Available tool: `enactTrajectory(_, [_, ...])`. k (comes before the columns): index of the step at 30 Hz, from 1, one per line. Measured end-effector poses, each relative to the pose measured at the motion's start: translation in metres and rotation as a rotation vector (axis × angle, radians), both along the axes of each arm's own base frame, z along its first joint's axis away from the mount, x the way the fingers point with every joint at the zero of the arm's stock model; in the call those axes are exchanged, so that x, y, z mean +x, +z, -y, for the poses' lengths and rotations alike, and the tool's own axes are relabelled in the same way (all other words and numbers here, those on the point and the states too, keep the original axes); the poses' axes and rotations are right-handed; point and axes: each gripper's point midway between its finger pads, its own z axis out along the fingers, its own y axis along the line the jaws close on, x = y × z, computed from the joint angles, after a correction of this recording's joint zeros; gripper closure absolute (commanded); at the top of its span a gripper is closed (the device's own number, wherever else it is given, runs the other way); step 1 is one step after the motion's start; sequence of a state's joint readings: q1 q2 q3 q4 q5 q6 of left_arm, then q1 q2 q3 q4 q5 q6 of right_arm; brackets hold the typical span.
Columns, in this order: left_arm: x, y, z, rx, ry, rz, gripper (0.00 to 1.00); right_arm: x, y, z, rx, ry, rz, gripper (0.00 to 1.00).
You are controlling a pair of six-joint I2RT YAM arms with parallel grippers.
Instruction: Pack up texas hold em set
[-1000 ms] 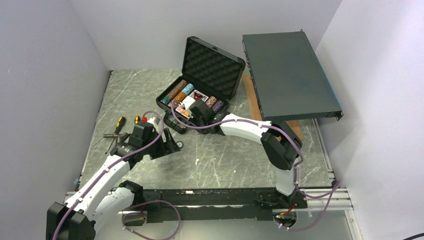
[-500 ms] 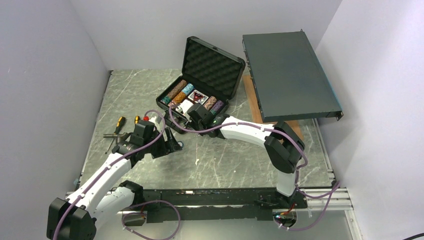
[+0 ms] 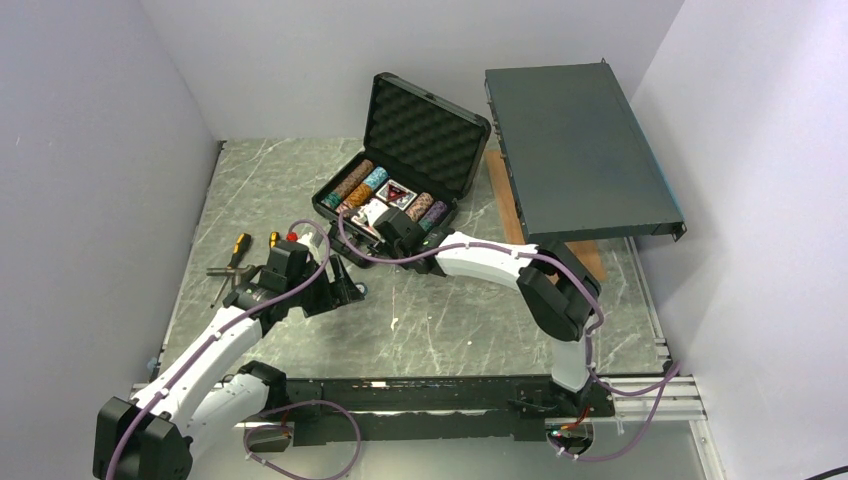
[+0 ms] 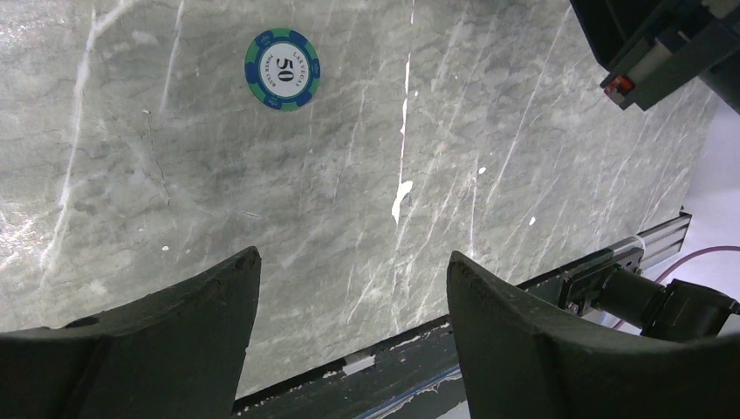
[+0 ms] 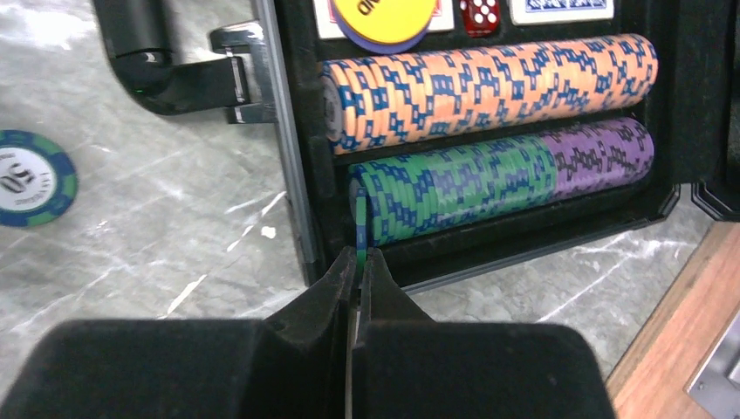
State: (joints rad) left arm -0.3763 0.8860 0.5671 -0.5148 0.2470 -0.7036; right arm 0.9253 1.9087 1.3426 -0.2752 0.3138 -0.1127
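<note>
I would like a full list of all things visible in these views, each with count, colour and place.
case: one, black, open, table's back centre.
chip rows: several, orange, green, purple, inside case.
loose chip: one, blue-green, flat on table.
button: one, yellow, inside case.
die: one, red, inside case.
card decks: two, blue and red, beside die.
metal box: one, dark grey, back right.
wooden board: one, brown, under metal box.
hand tools: few, orange-handled, table's left.
table: one, grey marble.
left gripper: jaws open, over table.
right gripper: jaws shut on held chip, green, at green row's end.
</note>
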Motion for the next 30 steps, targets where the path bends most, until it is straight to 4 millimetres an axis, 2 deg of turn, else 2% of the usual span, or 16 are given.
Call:
enactTrajectory(4, [0.0,0.0,0.0,0.0,0.0,0.0,0.2,0.004,-0.003,0.005,-0.021,-0.022,0.01,1.0])
enactTrajectory(6, [0.0,0.0,0.0,0.0,0.0,0.0,0.19,0.003,-0.003,0.005,-0.023,-0.022,0.014,0.88])
enactTrajectory(8, [0.0,0.0,0.0,0.0,0.0,0.0,0.19,0.003,-0.003,0.004,-0.022,-0.019,0.012,0.69])
enactTrajectory(10, [0.0,0.0,0.0,0.0,0.0,-0.001,0.19,0.003,-0.003,0.004,-0.021,-0.018,0.009,0.58])
enactTrajectory(13, [0.0,-0.002,0.0,0.002,0.0,-0.006,0.18,0.003,-0.003,0.004,-0.018,-0.015,0.008,0.47])
enactTrajectory(17, [0.0,-0.009,-0.001,0.017,0.004,-0.034,0.19,0.006,0.004,0.004,0.024,-0.027,-0.002,0.41])
enactTrajectory(19, [0.001,-0.014,-0.002,0.032,0.012,-0.052,0.23,0.004,0.015,0.002,0.069,-0.034,-0.009,0.39])
enactTrajectory(21, [0.005,-0.018,-0.003,0.051,0.02,-0.074,0.32,0.002,0.032,0.0,0.121,-0.044,-0.001,0.37])
enactTrajectory(24, [0.018,-0.024,-0.001,0.086,0.025,-0.113,0.39,-0.01,0.068,0.008,0.233,-0.069,0.022,0.35])
enactTrajectory(27, [0.037,-0.032,0.001,0.141,0.031,-0.144,0.37,-0.029,0.093,0.021,0.347,-0.082,0.028,0.32])
enactTrajectory(30, [0.058,-0.042,0.008,0.223,0.02,-0.169,0.31,-0.055,0.096,0.039,0.427,-0.085,-0.004,0.31])
